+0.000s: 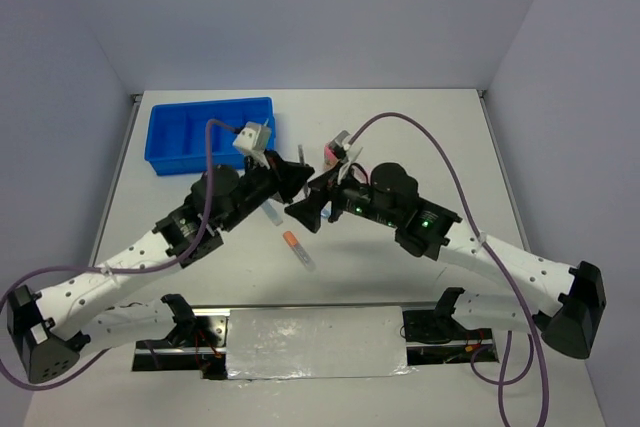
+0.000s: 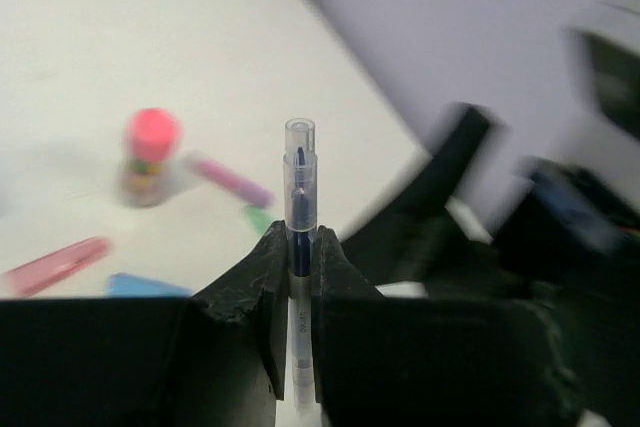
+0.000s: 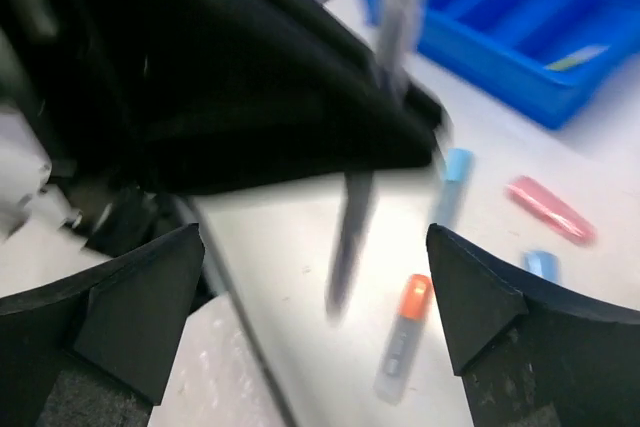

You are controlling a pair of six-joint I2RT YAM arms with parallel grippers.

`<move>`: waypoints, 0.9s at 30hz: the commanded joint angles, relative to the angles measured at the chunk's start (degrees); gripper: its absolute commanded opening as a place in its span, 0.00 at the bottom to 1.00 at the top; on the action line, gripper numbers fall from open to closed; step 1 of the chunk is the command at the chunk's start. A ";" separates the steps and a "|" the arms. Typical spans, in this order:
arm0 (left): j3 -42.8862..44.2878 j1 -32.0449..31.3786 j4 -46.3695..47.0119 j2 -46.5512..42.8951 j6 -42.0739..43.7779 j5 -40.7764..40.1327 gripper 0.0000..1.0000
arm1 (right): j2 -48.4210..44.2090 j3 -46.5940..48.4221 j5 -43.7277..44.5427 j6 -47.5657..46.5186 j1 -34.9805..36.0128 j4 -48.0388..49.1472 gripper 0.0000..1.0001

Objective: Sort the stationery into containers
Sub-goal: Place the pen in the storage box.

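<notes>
My left gripper (image 2: 300, 247) is shut on a clear pen with dark ink (image 2: 299, 182), which stands upright between the fingers. It hovers mid-table (image 1: 292, 179), right of the blue tray (image 1: 210, 134). My right gripper (image 3: 315, 297) is open and empty, close beside the left one (image 1: 305, 212). Below it lies an orange-capped marker (image 3: 400, 337); the held pen (image 3: 352, 232) hangs blurred in front. A pink-capped cylinder (image 2: 150, 157) stands beyond, with purple (image 2: 232, 183), pink (image 2: 55, 265), blue (image 2: 145, 287) and green (image 2: 258, 217) sticks around it.
The tray (image 3: 520, 17) shows a yellow item (image 3: 580, 55) in one compartment. A pink stick (image 3: 550, 209) and a light blue stick (image 3: 455, 172) lie on the table below the grippers. The two arms nearly touch at mid-table.
</notes>
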 commanded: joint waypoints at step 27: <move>50.47 34.97 -6.33 64.71 14.47 -5.99 0.26 | -23.06 -14.81 13.16 6.40 -8.41 -18.69 1.00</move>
